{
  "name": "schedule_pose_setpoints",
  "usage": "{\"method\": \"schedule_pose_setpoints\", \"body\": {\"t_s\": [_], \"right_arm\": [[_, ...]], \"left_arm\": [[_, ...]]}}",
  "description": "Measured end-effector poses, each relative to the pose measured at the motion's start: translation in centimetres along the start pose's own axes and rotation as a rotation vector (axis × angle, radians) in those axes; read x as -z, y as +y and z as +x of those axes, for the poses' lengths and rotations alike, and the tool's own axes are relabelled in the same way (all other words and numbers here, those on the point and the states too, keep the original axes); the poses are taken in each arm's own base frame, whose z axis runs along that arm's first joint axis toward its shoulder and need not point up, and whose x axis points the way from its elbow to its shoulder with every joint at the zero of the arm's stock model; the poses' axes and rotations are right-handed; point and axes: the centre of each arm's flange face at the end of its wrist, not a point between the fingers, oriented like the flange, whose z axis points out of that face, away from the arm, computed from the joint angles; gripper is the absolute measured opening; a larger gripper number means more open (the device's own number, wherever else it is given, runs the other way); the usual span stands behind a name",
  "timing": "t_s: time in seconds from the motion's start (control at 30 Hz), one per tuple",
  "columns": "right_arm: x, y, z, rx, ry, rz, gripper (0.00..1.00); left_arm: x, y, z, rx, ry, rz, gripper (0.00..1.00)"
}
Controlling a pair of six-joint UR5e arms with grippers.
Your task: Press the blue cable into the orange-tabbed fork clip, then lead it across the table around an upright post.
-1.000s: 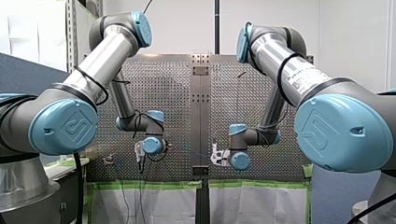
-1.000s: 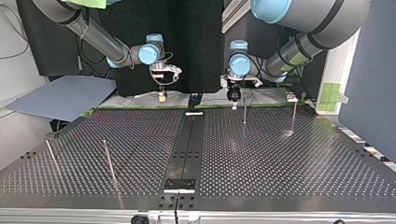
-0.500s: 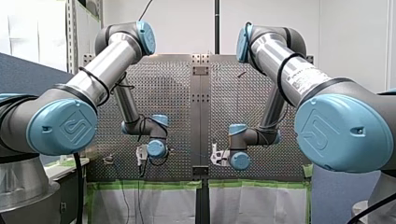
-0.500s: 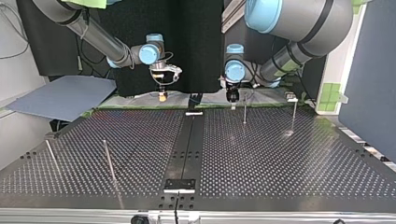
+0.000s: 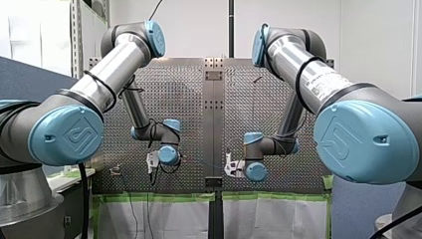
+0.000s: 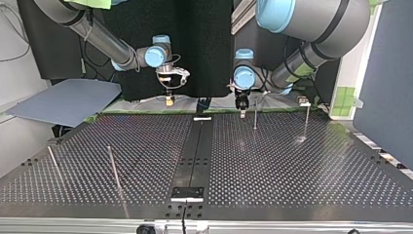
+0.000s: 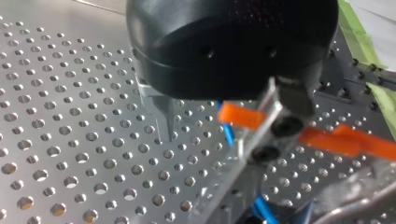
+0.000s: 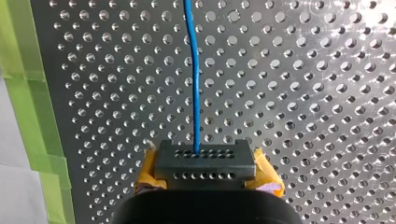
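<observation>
**Layout.** The perforated table (image 6: 292, 165) carries several upright posts. In the top view the nearest post (image 6: 254, 117) stands just beside our left gripper (image 6: 242, 106), at its 4 o'clock, close to the table's 12 o'clock edge. Our right gripper (image 6: 169, 100) hangs at the left gripper's 9 o'clock, well apart from it.

**Clip.** In the left wrist view, the fork clip (image 7: 261, 144) with its orange tabs (image 7: 240, 116) sits under the left gripper, nearer one of the two metal fingers (image 7: 163, 123). These fingers are spread and pinch nothing.

**Cable.** The right gripper's yellow pads stand wide apart, on either side of the dark block that the blue cable (image 8: 196, 93) comes from. From there it runs straight ahead, toward that gripper's 12 o'clock, just above the table. At the clip, a short blue length shows beneath the nearer tab. We cannot tell whether it sits in the fork.

**Step in hand (our judgement): seating the cable in the fork.**
1. Hold the cable taut with the right gripper, in line with the fork's slot.
2. Lower the left gripper straight down, so the fingers bear on the cable and not on the tabs.
3. Avoid side load, which could bend a tab or roll the cable out.
4. Confirm that the cable is seated before leading it toward a post.
</observation>
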Motion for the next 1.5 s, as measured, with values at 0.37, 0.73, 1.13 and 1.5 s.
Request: {"method": "schedule_pose_setpoints", "body": {"t_s": [0.37,0.73,1.13,1.5], "right_arm": [[0.0,0.0,-0.1,0.000,-0.001,0.000,0.00],[0.0,0.0,-0.1,0.002,-0.002,0.000,0.00],[0.0,0.0,-0.2,0.001,-0.004,0.000,0.00],[-0.2,0.0,0.0,0.005,-0.007,-0.004,0.00]], "left_arm": [[0.0,-0.1,-0.1,-0.013,-0.011,-0.009,1.00],[0.2,-0.3,-0.1,-0.018,-0.013,-0.017,0.14],[0.4,0.0,0.0,-0.031,-0.014,-0.072,0.00],[0.9,-0.7,-1.2,-0.033,-0.020,-0.063,0.00]]}}
